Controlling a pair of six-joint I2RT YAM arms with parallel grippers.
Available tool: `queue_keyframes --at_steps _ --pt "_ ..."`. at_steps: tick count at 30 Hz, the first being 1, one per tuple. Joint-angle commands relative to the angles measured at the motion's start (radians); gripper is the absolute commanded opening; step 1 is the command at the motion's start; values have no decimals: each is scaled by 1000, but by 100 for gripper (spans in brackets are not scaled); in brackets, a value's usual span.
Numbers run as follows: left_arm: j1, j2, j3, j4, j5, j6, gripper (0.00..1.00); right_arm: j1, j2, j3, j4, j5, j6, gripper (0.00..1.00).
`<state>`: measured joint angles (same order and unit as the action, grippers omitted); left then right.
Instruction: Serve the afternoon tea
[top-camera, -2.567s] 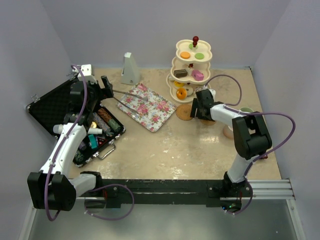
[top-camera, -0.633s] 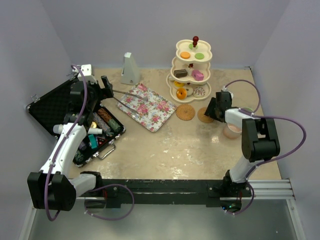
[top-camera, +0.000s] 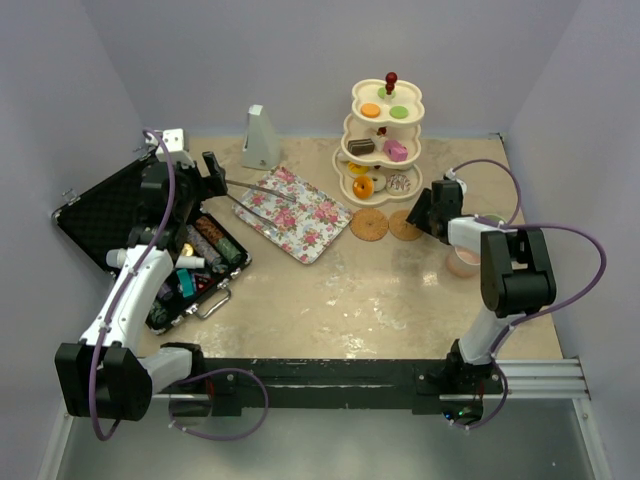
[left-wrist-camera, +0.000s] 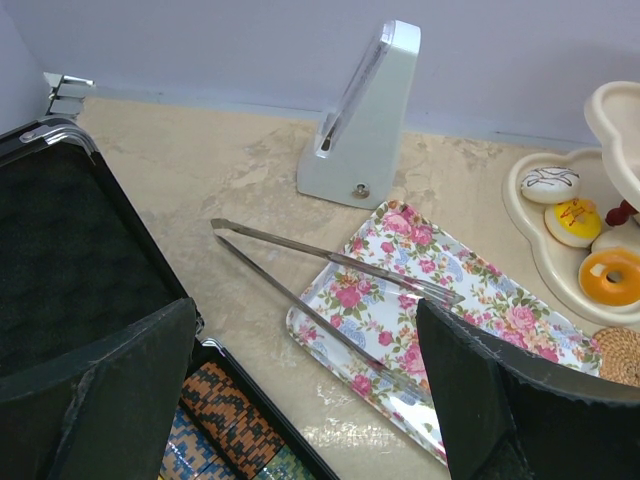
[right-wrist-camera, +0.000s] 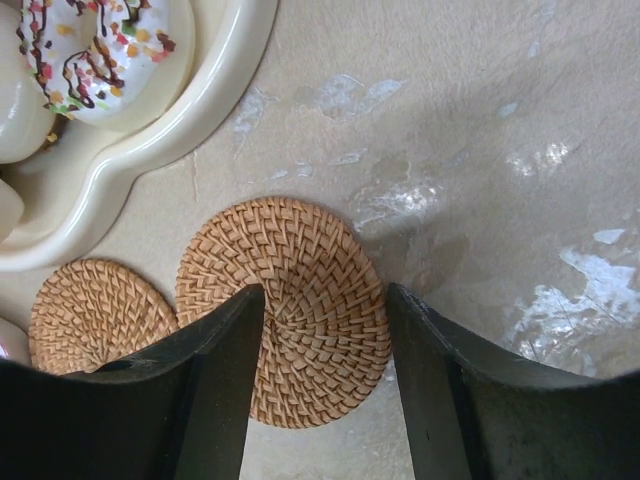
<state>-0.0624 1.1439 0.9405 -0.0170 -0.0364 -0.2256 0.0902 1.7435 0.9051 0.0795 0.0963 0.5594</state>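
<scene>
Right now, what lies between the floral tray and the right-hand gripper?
In the top view, two round woven coasters lie side by side there: the left coaster by the floral tray, the right coaster at the right gripper's fingertips.

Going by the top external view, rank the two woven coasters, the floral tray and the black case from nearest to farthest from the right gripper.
1. Right coaster, directly at the right gripper.
2. Left coaster, just to the left of the first.
3. Floral tray, mid-table, further left.
4. Black case, far left edge.
</scene>
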Motion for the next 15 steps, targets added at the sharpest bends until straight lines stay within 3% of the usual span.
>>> queue_keyframes --at_steps 1,6,11,15 --pt "-7 2 35 35 6 -9 96 -1 28 18 25 -33 34 55" --pt "-7 0 34 35 3 -9 96 -1 1 5 68 -41 46 55" --pt "-7 4 34 34 0 -9 96 2 -103 -27 29 45 28 69" --pt "-7 0 34 37 15 -15 96 5 -208 -74 -32 109 -9 70"
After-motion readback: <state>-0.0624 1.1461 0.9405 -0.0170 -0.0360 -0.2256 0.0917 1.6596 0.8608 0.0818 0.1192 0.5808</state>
